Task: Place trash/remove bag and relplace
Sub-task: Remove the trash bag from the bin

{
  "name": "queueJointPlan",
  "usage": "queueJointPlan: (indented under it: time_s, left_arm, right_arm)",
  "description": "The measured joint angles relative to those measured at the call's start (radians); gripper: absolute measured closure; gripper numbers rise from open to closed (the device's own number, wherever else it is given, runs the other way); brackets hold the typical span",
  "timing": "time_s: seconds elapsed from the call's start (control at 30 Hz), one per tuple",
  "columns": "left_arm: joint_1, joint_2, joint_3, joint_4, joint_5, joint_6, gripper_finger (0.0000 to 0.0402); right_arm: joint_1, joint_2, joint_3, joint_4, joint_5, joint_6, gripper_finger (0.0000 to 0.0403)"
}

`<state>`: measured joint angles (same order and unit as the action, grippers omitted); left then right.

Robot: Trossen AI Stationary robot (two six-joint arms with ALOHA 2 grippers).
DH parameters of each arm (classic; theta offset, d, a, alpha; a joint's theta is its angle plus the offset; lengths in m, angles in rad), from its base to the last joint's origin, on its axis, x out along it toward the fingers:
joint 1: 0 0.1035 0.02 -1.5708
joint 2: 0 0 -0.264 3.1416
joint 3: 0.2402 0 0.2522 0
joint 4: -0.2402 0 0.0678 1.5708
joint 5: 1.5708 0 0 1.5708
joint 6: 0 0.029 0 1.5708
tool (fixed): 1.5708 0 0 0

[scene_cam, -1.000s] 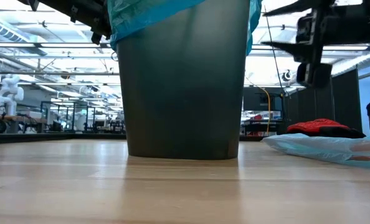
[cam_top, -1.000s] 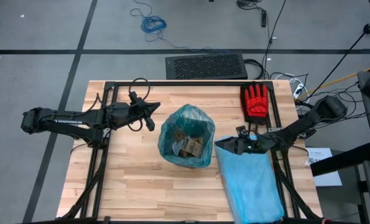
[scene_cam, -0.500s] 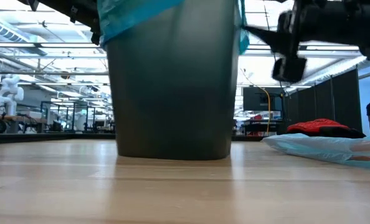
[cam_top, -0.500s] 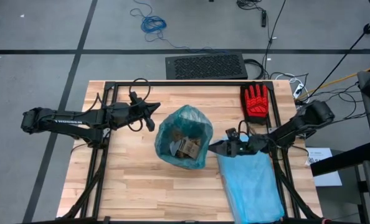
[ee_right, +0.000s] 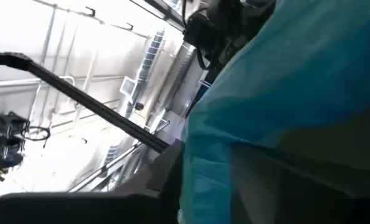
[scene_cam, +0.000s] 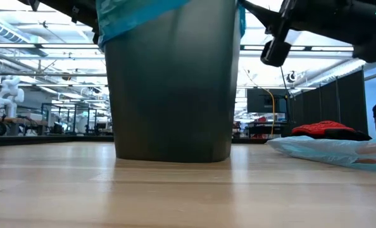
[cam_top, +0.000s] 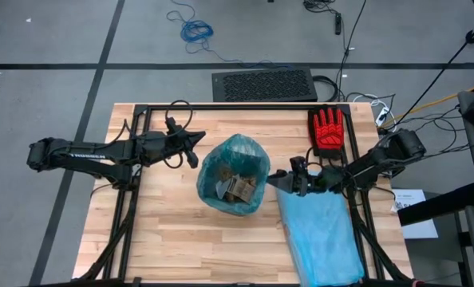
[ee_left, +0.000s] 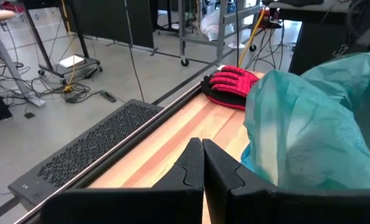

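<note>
Right claw [cam_top: 278, 181] sits against the rim of the bag [cam_top: 235, 163]; whether its fingers grip it I cannot tell. Left claw [cam_top: 194, 148], fingers pressed together, waits near the bench's [cam_top: 165, 231] far left side. Trash [cam_top: 235, 190] already lies inside the lined bin [scene_cam: 169, 82] mid-bench, so I'd judge pulling the bag out and relining remain. A paler blue bag [cam_top: 321, 235] and red glove [cam_top: 328, 129] lie to the right; cables trail over the grey floor [cam_top: 61, 32].
</note>
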<state>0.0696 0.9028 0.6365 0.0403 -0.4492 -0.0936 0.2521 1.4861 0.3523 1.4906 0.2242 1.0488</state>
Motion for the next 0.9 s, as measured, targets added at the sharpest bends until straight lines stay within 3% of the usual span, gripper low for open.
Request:
queueJointPlan:
  time_s: [0.17,0.37,0.53,0.63,0.8,0.9]
  left_arm:
    - [0.0,0.0,0.009,0.003,0.0,0.017,0.0401]
    - [0.0,0.0,0.042,0.002,0.0,0.032,0.0401]
    - [0.0,0.0,0.061,-0.047,0.0,0.029,0.0401]
    - [0.0,0.0,0.081,-0.106,0.0,0.024,0.0401]
    - [0.0,0.0,0.106,-0.163,-0.008,0.024,0.0401]
    - [0.0,0.0,0.115,-0.164,-0.019,0.039,0.0401]
  right_arm:
    - [-0.079,-0.009,0.035,-0.008,-0.093,-0.063,0.0386]
    - [-0.185,-0.009,0.197,-0.239,-0.313,-0.13,0.04]
    - [-0.252,-0.009,0.422,-0.681,-0.507,-0.246,0.0402]
    - [-0.273,-0.009,0.592,-1.034,-0.561,-0.372,0.0402]
    - [-0.296,-0.009,0.891,-1.584,-0.528,-0.632,0.0403]
    - [-0.31,-0.009,1.051,-1.823,-0.479,-0.769,0.0403]
